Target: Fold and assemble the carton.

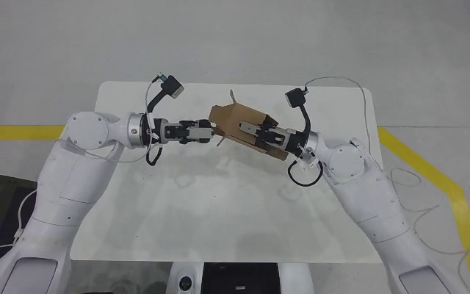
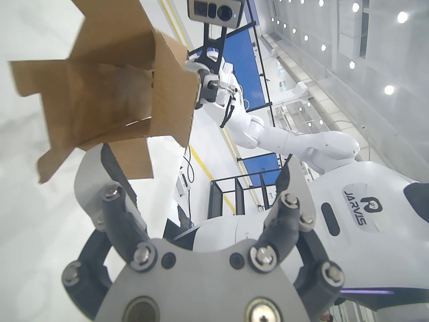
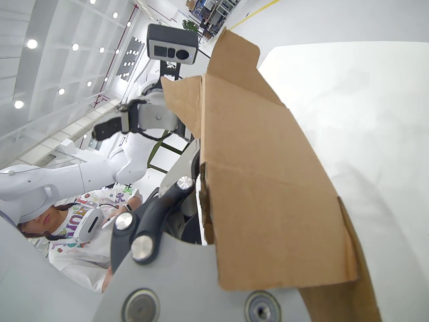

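One seemingly light, crease-prone carton (image 1: 231,117) sits clamped by its wall in the right pincer (image 1: 248,129); left pincer (image 2: 197,162) gapes empty.

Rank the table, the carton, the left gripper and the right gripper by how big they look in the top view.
Largest: table.
Next: carton.
Last: left gripper and right gripper, which look about alike, so I won't rank them against each other.

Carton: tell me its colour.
The carton is plain brown cardboard, clearest in the right wrist view.
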You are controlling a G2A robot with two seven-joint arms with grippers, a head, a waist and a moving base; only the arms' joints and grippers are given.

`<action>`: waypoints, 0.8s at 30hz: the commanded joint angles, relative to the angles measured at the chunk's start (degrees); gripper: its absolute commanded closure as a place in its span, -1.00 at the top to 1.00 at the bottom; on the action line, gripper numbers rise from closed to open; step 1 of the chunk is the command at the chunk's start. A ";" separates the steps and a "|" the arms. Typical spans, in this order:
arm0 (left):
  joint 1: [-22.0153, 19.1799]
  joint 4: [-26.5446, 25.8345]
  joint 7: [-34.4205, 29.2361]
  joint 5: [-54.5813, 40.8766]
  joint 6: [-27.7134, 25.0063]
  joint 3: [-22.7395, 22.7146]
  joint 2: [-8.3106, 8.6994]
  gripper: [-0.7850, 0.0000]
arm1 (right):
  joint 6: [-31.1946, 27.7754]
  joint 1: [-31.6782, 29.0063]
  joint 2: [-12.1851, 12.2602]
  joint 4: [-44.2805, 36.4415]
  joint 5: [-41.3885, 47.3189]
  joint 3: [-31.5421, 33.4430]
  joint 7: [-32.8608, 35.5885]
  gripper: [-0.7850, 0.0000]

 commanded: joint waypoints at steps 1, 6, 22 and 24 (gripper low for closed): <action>-0.32 1.18 0.59 0.76 -0.19 -0.82 0.14 1.00 | -0.14 -0.87 0.41 -0.54 0.20 1.20 1.90 -1.00; -0.73 3.17 3.69 7.57 -1.89 -1.27 0.39 1.00 | -0.75 -3.27 1.47 -2.55 1.10 4.01 6.87 -1.00; -0.18 5.18 14.36 24.00 -3.68 3.90 -0.43 1.00 | -1.98 -7.67 3.35 -7.70 6.82 8.84 15.23 -1.00; -0.57 5.29 15.23 25.29 -3.93 4.76 -0.66 1.00 | -2.08 -7.60 3.38 -8.17 7.89 8.85 15.45 -1.00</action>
